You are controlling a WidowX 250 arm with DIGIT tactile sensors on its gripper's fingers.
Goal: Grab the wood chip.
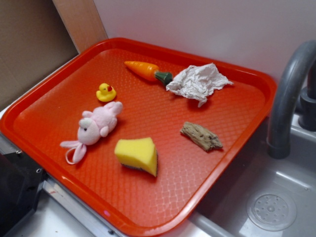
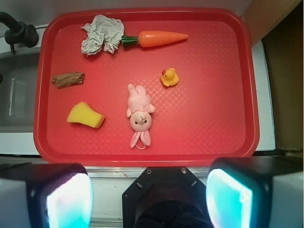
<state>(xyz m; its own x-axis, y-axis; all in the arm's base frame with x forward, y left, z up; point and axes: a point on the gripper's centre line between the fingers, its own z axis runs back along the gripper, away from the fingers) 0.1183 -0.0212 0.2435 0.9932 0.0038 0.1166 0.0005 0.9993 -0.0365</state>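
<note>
The wood chip (image 1: 201, 136) (image 2: 68, 80), a rough grey-brown chunk with jagged ends, lies flat on the red tray (image 1: 49, 94) (image 2: 218, 133), near its right edge in the exterior view and at the left in the wrist view. My gripper (image 2: 149, 197) hangs high over the tray's near edge, far from the chip. It is open, its two pads (image 2: 70, 202) spread wide with nothing between them. The exterior view does not show the gripper.
Also on the tray: a yellow sponge (image 1: 138, 154) (image 2: 85, 115), a pink plush bunny (image 1: 94, 129) (image 2: 139, 115), a yellow duck (image 1: 105, 92) (image 2: 169, 77), a toy carrot (image 1: 147, 71) (image 2: 156, 38) and crumpled white paper (image 1: 197, 82) (image 2: 100, 34). A grey faucet (image 1: 286, 98) and sink (image 1: 271, 207) stand to the right.
</note>
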